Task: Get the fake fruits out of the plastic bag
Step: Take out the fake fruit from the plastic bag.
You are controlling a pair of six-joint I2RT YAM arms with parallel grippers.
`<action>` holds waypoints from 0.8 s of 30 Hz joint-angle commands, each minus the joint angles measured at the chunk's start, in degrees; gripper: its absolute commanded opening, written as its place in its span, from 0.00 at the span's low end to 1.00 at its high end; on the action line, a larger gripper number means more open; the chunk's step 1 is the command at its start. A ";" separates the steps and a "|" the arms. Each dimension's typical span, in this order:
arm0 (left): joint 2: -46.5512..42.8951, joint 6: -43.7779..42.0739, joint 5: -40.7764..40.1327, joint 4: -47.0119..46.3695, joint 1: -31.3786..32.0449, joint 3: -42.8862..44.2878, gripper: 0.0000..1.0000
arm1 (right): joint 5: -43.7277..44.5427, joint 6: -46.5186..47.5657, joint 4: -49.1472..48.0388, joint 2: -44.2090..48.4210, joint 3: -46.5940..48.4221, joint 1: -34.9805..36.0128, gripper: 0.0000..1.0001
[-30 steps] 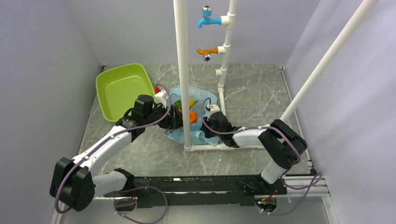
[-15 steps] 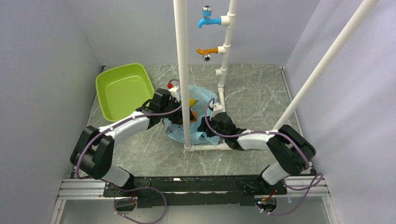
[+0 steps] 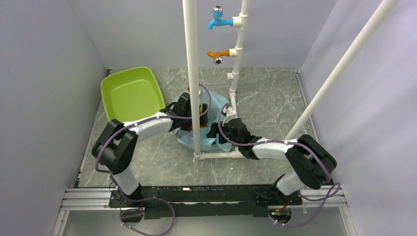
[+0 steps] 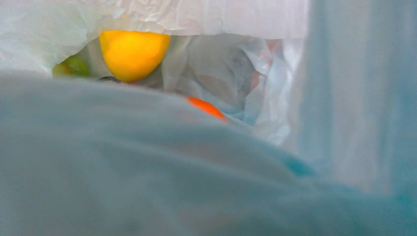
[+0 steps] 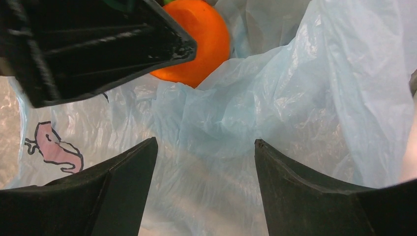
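Note:
The light-blue plastic bag (image 3: 183,141) lies mid-table behind a white pole. My left gripper (image 3: 191,123) is pushed into its mouth; in the left wrist view blurred bag plastic (image 4: 147,172) hides the fingers. Past that fold lie a yellow fruit (image 4: 133,51), a green one (image 4: 74,66) and the top of an orange one (image 4: 206,107). My right gripper (image 5: 205,142) stands open over crumpled bag plastic (image 5: 295,88) at the bag's right side, holding nothing. Just ahead of it the orange fruit (image 5: 201,44) rests beside the left gripper's black fingers (image 5: 98,49).
A lime-green tray (image 3: 129,93) sits at the back left. A vertical white pole (image 3: 193,73) crosses in front of the bag, joined to a floor pipe (image 3: 221,155). A pipe stand carries a blue tap (image 3: 216,22) and an orange tap (image 3: 219,53). A slanted pole (image 3: 339,69) stands at the right.
My left arm has swung right and pushed its gripper into the bag's mouth. The right gripper has opened and stays at the bag's right side.

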State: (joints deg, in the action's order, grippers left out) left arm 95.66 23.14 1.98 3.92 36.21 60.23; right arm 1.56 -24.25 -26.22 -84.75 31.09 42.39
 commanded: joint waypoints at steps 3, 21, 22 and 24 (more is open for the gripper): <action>3.95 -2.38 -9.14 1.40 2.10 4.24 0.79 | 0.46 -1.06 -2.60 0.09 -0.75 -0.51 0.74; 10.12 -2.85 -9.95 3.71 3.25 7.88 0.82 | -0.29 -1.35 -1.95 -1.89 0.36 -1.31 0.72; 9.40 -3.10 -9.82 3.32 3.22 7.45 0.80 | -0.20 -1.29 -1.91 -1.69 0.34 -1.30 0.72; 7.85 -3.46 -9.60 2.90 3.23 6.80 0.75 | -0.20 -1.19 -1.83 -1.73 0.29 -1.25 0.72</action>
State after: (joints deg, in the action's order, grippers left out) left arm 106.61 20.62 -6.96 7.86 39.18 65.73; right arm 1.23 -25.30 -26.20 -86.46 30.61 41.36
